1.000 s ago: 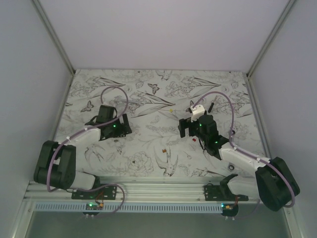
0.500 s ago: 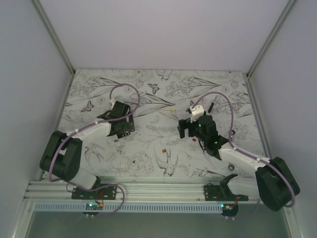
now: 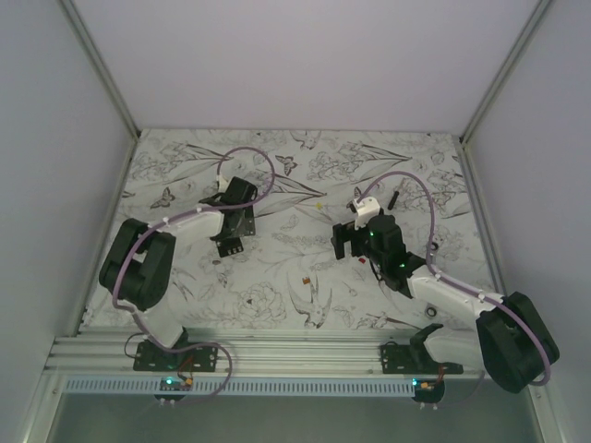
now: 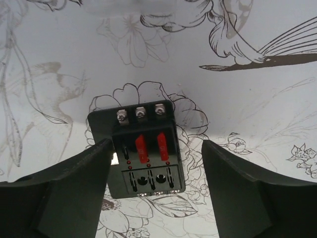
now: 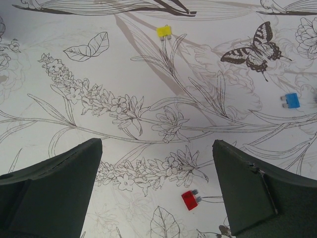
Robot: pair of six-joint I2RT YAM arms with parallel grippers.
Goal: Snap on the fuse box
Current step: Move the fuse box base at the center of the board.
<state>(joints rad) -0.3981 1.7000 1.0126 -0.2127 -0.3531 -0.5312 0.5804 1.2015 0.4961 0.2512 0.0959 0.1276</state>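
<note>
Flower-printed bench (image 3: 277,254) throughout. Left claw (image 4: 156,146) apart around the fuse box (image 4: 143,153) at frame centre. Right claw (image 5: 156,144) apart too — above a red fuse (image 5: 188,200).

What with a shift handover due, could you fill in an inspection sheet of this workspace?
Surface: table cover printed with flowers and birds.
Job's things: fuse box lying flat, two seated red fuses showing.
Clutter: loose yellow fuse, blue fuse, loose red fuse.
Claws: left claw open, astride the fuse box; right claw open, empty.
Cables: left purple cable and right purple cable, both looped.
Surroundings: plain white walls.
</note>
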